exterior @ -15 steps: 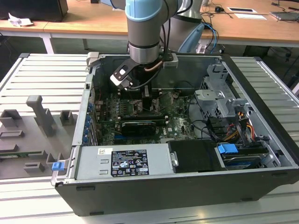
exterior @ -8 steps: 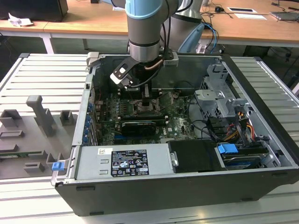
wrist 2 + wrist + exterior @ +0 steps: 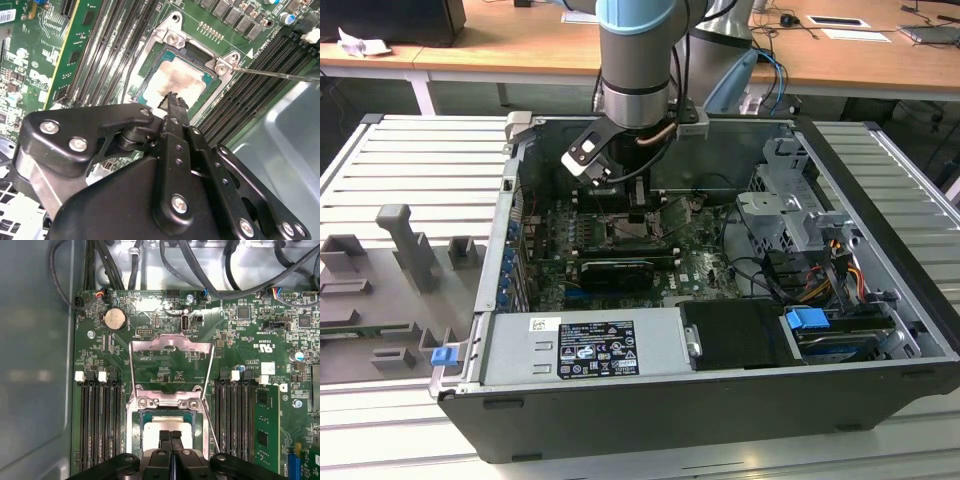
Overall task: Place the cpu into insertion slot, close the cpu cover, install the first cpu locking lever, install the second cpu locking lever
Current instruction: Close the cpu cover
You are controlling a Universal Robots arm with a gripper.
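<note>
The cpu (image 3: 155, 426), a pale silver square with a smudged top, lies flat in the insertion slot (image 3: 134, 432) on the green board. My gripper (image 3: 171, 434) is shut with nothing between its fingers, its tips right over the cpu's (image 3: 175, 80) near edge; whether they touch it I cannot tell. The cpu cover (image 3: 170, 343) is swung open, and the board shows through its window. A thin wire locking lever (image 3: 280, 75) sticks out free beside the slot's silver rim (image 3: 172, 37). In the exterior view the gripper (image 3: 632, 215) reaches down into the open computer case.
Long black memory slots (image 3: 97, 425) flank the socket on both sides. A black card (image 3: 615, 270), the grey power supply (image 3: 585, 345) and a drive cage (image 3: 790, 210) crowd the case. Cables (image 3: 200, 275) run above the board; the grey case wall (image 3: 285, 140) is close.
</note>
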